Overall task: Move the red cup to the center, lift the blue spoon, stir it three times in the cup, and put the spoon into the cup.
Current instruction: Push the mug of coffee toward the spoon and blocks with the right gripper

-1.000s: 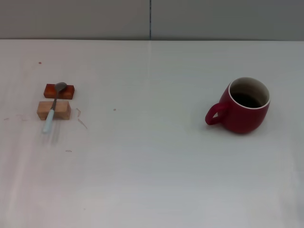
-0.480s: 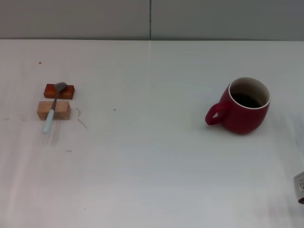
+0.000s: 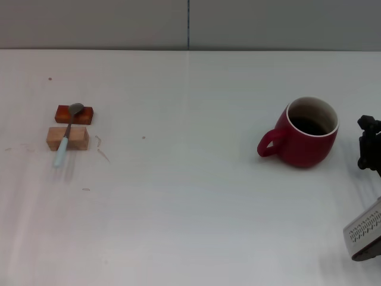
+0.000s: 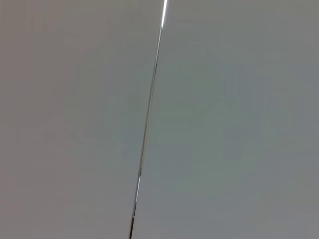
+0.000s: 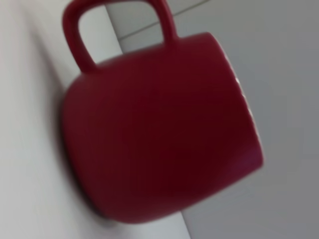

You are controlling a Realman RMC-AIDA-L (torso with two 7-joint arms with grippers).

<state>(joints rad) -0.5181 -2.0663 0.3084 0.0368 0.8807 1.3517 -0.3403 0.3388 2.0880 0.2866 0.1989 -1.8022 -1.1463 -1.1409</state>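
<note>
Red rounded ceramic cup [image 3: 308, 134] stands upright at the table's [image 3: 190, 208] right, its loop handle toward centre; your right gripper [image 3: 369, 146] sits just beside its far side, nearer arm, finger state indiscernible. Left gripper is out of view.

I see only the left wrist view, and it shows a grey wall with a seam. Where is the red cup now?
Observer: The red cup stands upright on the table's right side, handle toward the centre.
Operator: Is a gripper close to it?
Observer: Yes, the right gripper is just right of the cup, not touching it.
Operator: And the blue spoon?
Observer: The blue spoon lies far left, across two wooden blocks.
</note>
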